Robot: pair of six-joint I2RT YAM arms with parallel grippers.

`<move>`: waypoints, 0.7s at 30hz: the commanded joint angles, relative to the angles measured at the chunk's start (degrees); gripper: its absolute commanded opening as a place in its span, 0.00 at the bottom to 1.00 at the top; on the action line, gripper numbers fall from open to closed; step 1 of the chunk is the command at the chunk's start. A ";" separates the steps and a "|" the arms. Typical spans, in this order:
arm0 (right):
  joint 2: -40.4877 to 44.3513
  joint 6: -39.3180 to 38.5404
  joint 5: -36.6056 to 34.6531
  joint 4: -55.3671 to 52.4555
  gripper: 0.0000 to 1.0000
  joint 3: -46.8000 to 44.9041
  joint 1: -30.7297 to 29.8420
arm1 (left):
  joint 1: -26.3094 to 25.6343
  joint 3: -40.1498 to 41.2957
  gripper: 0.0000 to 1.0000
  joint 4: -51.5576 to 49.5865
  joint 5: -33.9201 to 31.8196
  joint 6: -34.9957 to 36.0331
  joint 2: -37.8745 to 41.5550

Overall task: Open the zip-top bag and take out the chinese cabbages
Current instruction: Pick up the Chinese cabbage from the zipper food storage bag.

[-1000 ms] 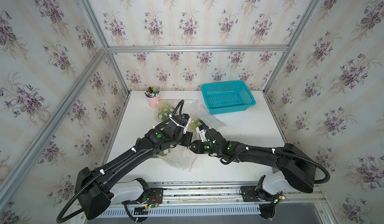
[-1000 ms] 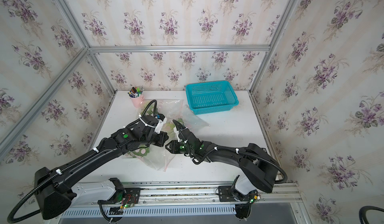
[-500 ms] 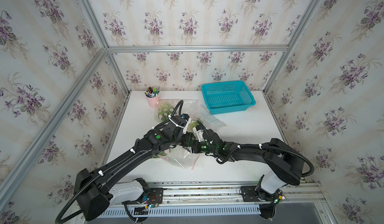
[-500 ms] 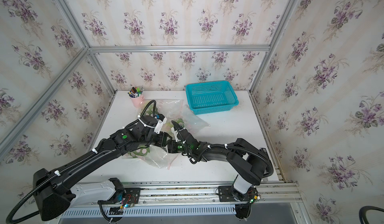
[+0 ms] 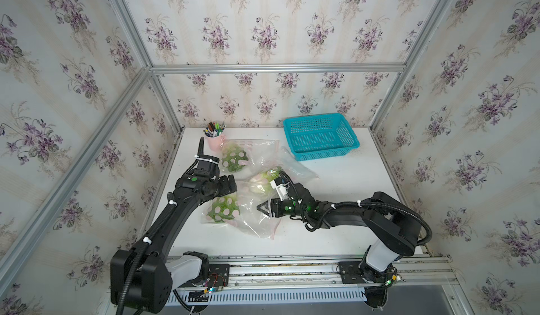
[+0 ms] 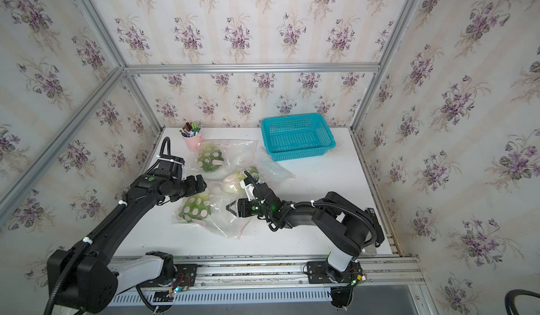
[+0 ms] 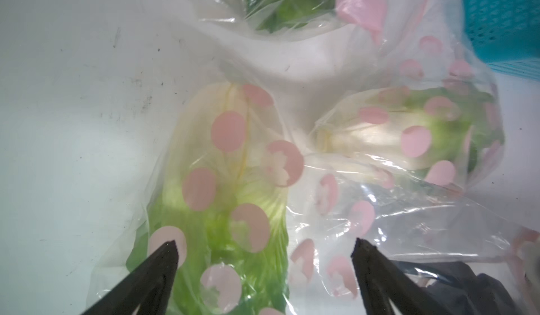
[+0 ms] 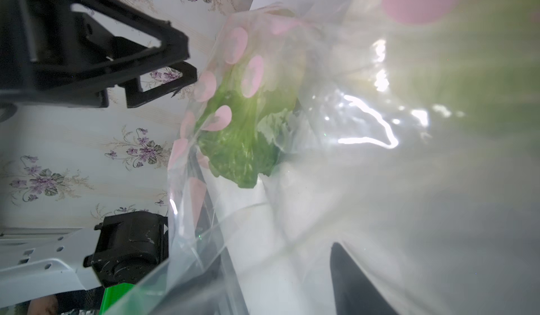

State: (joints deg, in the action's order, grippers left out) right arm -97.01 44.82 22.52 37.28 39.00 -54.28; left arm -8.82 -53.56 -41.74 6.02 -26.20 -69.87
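Note:
The clear zip-top bag [image 5: 258,225] with pink dots lies crumpled on the white table [image 5: 336,187]. Three chinese cabbages show inside it in both top views: a far one [image 5: 233,161], a middle one [image 5: 261,179] and a near one [image 6: 194,209]. My left gripper [image 5: 231,182] hovers open over the bag's left part; in the left wrist view its fingertips [image 7: 164,258] straddle the near cabbage [image 7: 222,182] through the film. My right gripper [image 5: 263,208] is open at the bag's right side. In its wrist view bag film [image 8: 292,211] covers one finger, and a leafy cabbage [image 8: 242,135] lies ahead.
A teal mesh basket [image 5: 320,136] stands at the back right. A pink cup of pens [image 5: 215,141] sits at the back left, close to the bag's far end. Walls enclose the table on three sides.
My left gripper has opened, let go of the bag and drawn back to the left. My right gripper has opened wider and stays at the bag; its arm has folded in at the elbow.

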 commanded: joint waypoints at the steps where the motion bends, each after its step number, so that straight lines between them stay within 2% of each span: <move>1: -1.54 -1.75 2.79 4.25 0.60 0.47 -0.16 | 1.38 1.11 0.75 2.90 5.60 -0.71 -2.82; 3: -2.16 -1.66 2.62 4.47 0.62 0.71 -0.30 | 1.82 2.14 0.61 4.53 5.34 -1.34 -4.24; 5: -2.30 -1.82 2.69 4.82 0.64 0.84 -0.30 | 2.36 3.35 0.56 6.41 5.49 -1.92 -5.03; 6: -2.48 -1.99 2.70 4.54 0.66 1.13 -0.34 | 2.64 3.84 0.49 7.14 5.62 -2.08 -5.57; 10: -4.06 -3.27 3.84 3.47 0.70 3.59 -1.04 | 2.89 4.77 0.38 8.46 7.14 -2.43 -8.15; 21: -12.41 -0.76 4.07 6.27 0.71 8.55 -2.48 | 3.19 6.99 0.35 10.91 8.84 -3.17 -7.45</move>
State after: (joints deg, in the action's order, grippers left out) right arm -108.33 42.87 26.55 40.99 46.70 -56.36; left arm -5.85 -47.03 -30.85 13.91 -28.62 -77.32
